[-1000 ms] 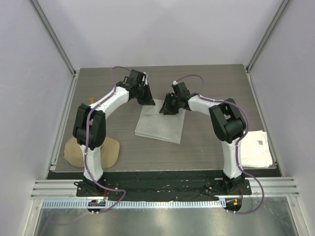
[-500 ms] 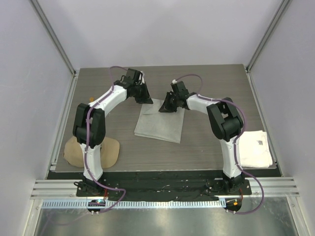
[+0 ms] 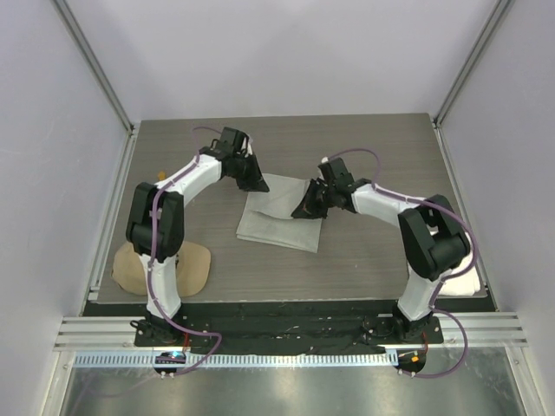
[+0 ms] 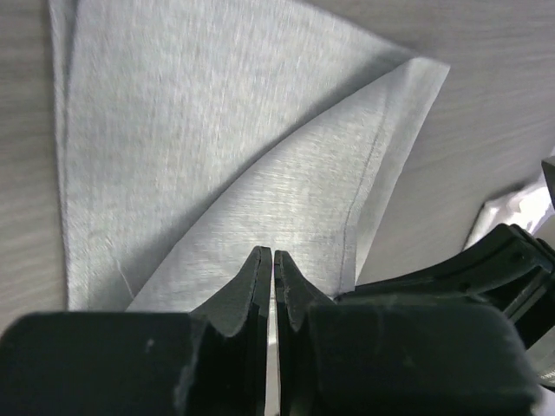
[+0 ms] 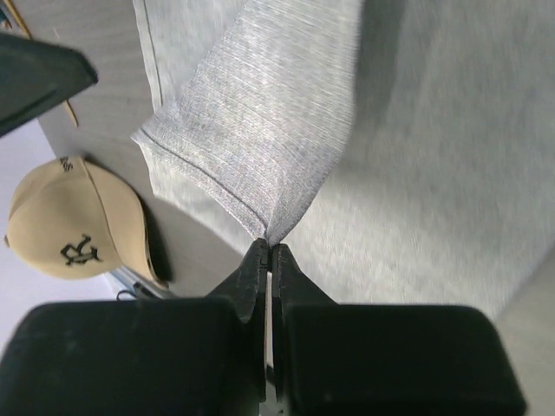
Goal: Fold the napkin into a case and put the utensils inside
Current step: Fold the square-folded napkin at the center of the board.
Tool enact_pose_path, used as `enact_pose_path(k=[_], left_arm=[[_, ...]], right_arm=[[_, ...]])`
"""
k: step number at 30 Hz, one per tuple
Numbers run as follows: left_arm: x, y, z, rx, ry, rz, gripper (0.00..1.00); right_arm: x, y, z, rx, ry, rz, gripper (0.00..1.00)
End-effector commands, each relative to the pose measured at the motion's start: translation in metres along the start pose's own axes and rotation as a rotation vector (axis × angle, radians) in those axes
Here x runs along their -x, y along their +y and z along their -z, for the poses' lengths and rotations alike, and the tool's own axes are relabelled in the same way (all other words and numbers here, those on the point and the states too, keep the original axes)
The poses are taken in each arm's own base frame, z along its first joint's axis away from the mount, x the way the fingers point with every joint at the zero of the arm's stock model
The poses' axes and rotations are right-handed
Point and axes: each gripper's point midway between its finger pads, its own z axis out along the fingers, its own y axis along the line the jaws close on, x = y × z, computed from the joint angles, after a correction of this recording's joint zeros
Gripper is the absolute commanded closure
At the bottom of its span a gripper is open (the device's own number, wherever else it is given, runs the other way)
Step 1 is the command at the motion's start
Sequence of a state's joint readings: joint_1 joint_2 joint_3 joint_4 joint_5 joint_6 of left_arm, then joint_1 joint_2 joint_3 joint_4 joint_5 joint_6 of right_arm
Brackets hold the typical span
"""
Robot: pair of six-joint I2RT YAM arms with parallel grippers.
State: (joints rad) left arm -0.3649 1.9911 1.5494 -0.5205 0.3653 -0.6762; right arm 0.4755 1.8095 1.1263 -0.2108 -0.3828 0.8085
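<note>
Left pincer (image 4: 273, 254) shut, empty, above napkin (image 3: 282, 221); right pincer (image 5: 269, 245) pinching lifted corner.

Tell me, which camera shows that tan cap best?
The right wrist view: the cap lies nearly whole there, its black emblem plain. In the top view the left arm hides its middle. The left wrist view misses it.

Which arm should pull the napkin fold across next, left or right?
Right, probably. The right claw is shut on a lifted corner of the napkin, with that flap doubled over the cloth. The left claw hovers empty over the far-left corner, better suited as an anchor.
</note>
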Motion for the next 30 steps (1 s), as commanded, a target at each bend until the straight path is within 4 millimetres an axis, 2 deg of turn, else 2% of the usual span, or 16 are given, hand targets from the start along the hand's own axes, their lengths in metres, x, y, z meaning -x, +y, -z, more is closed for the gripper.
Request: enact_pose_path(k=[1,5,9,16,23,30], left_arm=[[-0.004,-0.029,0.025,-0.125,-0.002,0.016,0.91],[-0.015,-0.025,0.028,-0.126,0.021,0.022,0.91],[-0.025,-0.025,0.034,-0.136,0.034,0.017,0.91],[-0.036,-0.016,0.035,-0.114,0.046,0.009,0.91],[-0.037,-0.016,0.034,-0.111,0.047,0.006,0.91],[-0.037,-0.016,0.032,-0.112,0.051,0.004,0.91]], right_arm=[[-0.020,-0.001,0.025,0.037,0.014,-0.034,0.99],[-0.035,-0.018,0.036,0.015,0.015,-0.025,0.99],[-0.049,-0.046,0.042,-0.038,0.033,-0.020,0.99],[-0.054,-0.066,0.051,-0.083,0.029,-0.009,0.99],[-0.058,-0.070,0.049,-0.082,0.047,-0.016,0.99],[-0.072,-0.072,0.052,-0.049,0.056,-0.062,0.99]])
